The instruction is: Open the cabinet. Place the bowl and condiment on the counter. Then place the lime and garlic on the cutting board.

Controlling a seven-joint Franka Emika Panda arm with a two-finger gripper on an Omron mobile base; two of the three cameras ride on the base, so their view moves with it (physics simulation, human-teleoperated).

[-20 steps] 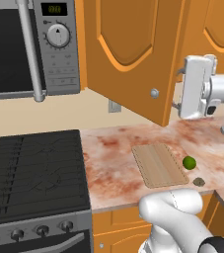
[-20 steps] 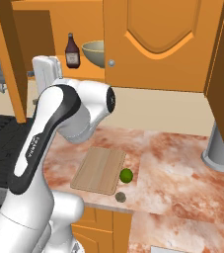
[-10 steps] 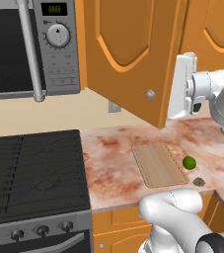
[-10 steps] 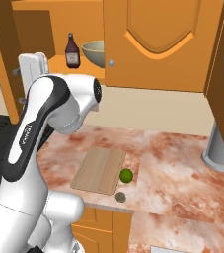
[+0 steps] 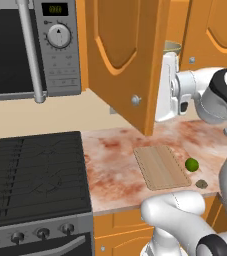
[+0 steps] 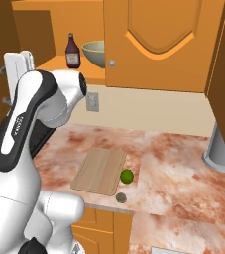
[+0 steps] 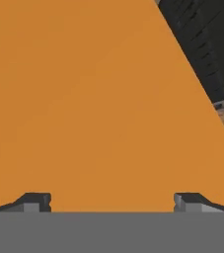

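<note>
Cabinet (image 5: 120, 55) door swung open; my end effector (image 7: 111, 200) spread wide, empty, close against the door. Next: reach the cabinet shelf for the bowl (image 6: 95, 52). One bowl, one condiment (image 6: 73, 51) there; one lime (image 6: 127, 176), one garlic (image 6: 120, 198) near the worktop's (image 6: 183, 163) front edge, beside one cutting board (image 6: 100, 170).

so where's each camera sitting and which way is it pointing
Left base view: behind-left, looking over stove and counter; arm at right beside the open cabinet door.
Right base view: behind-right, looking at the cutting board, lime, bowl; arm at left.
Hand view: faces orange wood, open claw tips below.
Both base views share board and lime.
</note>
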